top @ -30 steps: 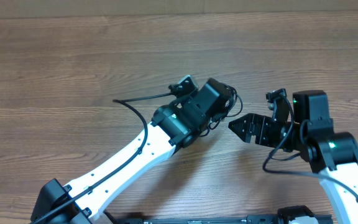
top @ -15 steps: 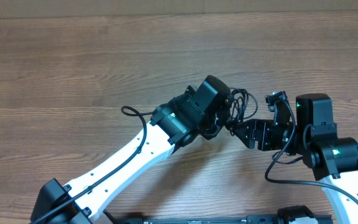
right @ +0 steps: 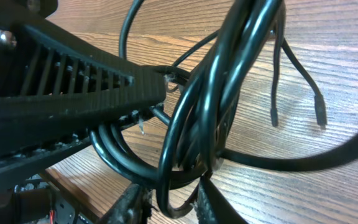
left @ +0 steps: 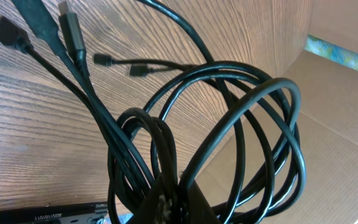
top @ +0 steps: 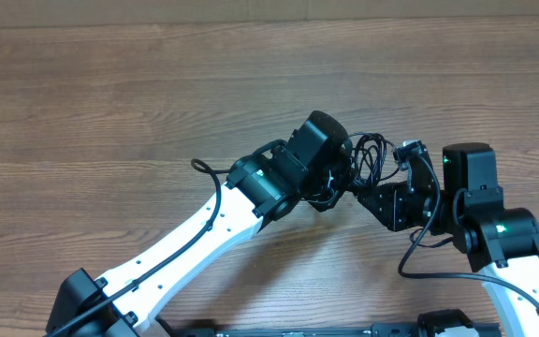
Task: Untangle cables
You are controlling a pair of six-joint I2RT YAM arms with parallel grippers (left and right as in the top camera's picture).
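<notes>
Left gripper point(left: 169, 200) clamped shut on bunch of thin black looped cables point(right: 238, 46); right gripper point(right: 169, 208) sat narrow around same loops, couldn't tell if biting. Pulling apart risked cinching knot tighter.

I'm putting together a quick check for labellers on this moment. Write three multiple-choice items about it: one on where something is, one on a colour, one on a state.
1. Where on the table is the bunch of cables?
A. Where the left tool and the right tool meet
B. At the far left edge
C. Beside the left arm's base

2. What colour are the cables?
A. White
B. Black
C. Red

3. How is the left tool?
A. Open, clear of the cables
B. Shut on the cables
C. Out of view

Answers:
1 A: the overhead view shows the loops bunched at both tool tips.
2 B: every strand in all views is black.
3 B: the left wrist view shows strands pinched at its fingertips.
</notes>
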